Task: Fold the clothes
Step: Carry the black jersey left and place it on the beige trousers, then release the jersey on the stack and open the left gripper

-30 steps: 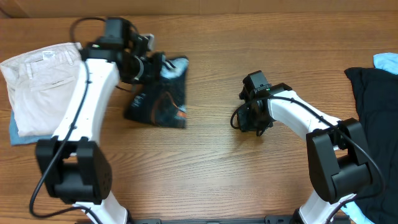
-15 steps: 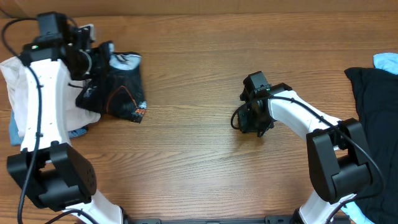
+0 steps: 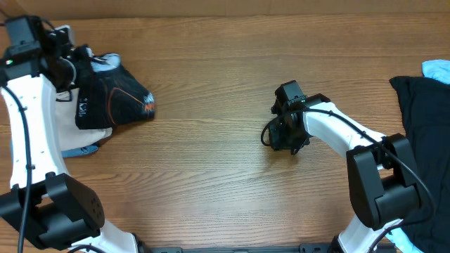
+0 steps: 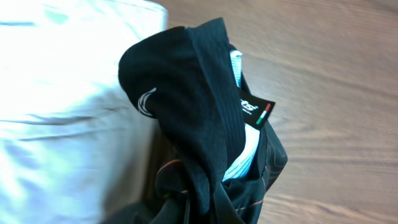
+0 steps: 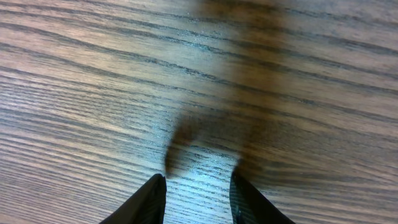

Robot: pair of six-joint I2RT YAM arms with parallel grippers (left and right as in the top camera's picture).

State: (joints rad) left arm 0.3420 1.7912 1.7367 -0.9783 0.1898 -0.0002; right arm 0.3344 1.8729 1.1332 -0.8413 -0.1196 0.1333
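– Carried leftward since the earlier frames is the sports top (image 3: 112, 98) (image 4: 205, 124). It is now bunched just below the left gripper (image 3: 76, 65) and laid partly over a white garment (image 4: 62, 124).
– Is a grip seen?
– Its fingers are hidden by cloth, but the top is held clamped and lifted.
– And the right gripper (image 5: 198, 186)?
– It is kept unmoved, fingers slightly parted, nothing held, with bare table (image 3: 211, 161) beneath. Black garments (image 3: 422, 119) are left well to its right.
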